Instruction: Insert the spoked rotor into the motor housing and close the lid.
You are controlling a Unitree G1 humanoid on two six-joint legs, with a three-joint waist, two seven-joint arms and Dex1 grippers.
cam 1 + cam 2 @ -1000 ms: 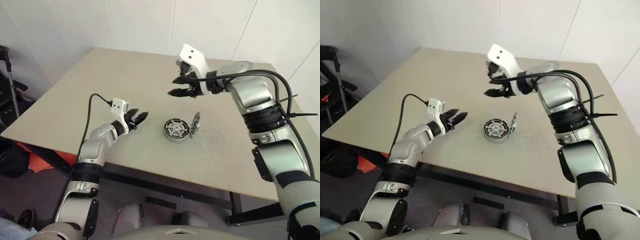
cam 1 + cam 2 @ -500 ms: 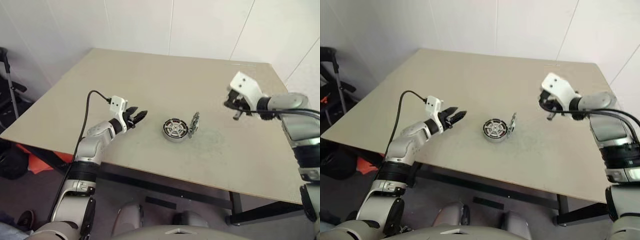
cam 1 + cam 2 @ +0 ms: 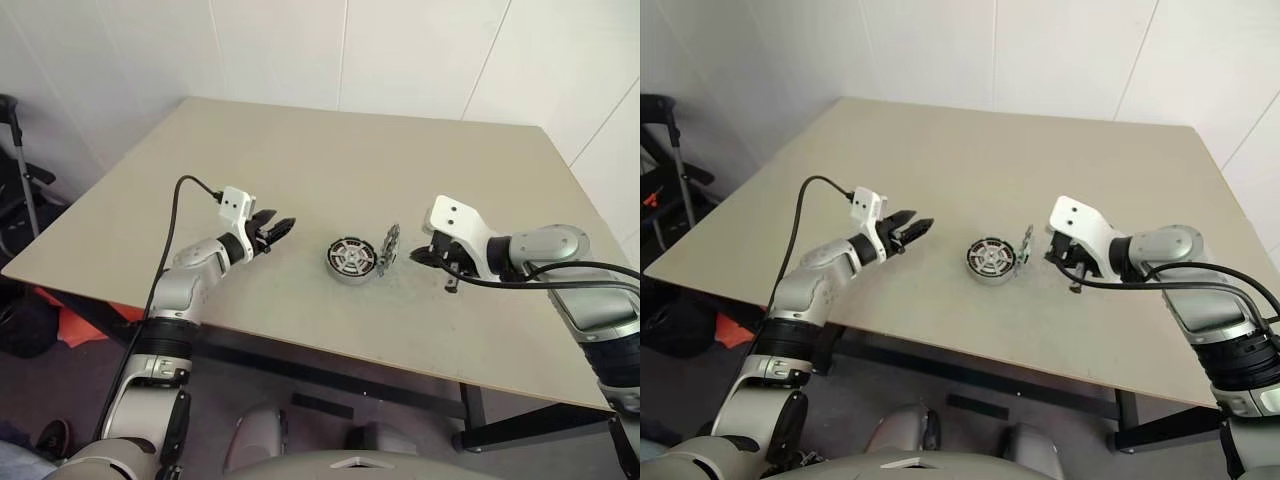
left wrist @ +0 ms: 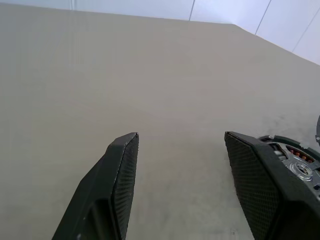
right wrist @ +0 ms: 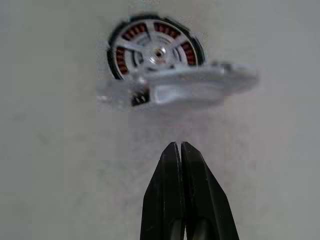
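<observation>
Motor housing (image 3: pixel 349 260), rotor seated, on table (image 3: pixel 300 160); lid (image 3: pixel 388 248) propped against it. Right gripper (image 3: pixel 425 257) beside lid, jaws closed, empty; left gripper (image 3: pixel 278 226) jaws wide.

Motor housing (image 3: pixel 348 260) is sitting mid-bench (image 3: pixel 300 150) toward the near edge, spoked rotor (image 3: pixel 350 257) in it, lid (image 3: pixel 388 248) leaning against its right side.

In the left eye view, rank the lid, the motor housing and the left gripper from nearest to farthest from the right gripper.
1. The lid: propped on edge against the housing, just to the left of the shut right gripper.
2. The motor housing: behind the lid, at the table's middle, rotor seated inside.
3. The left gripper: open, far side of the housing.
</observation>
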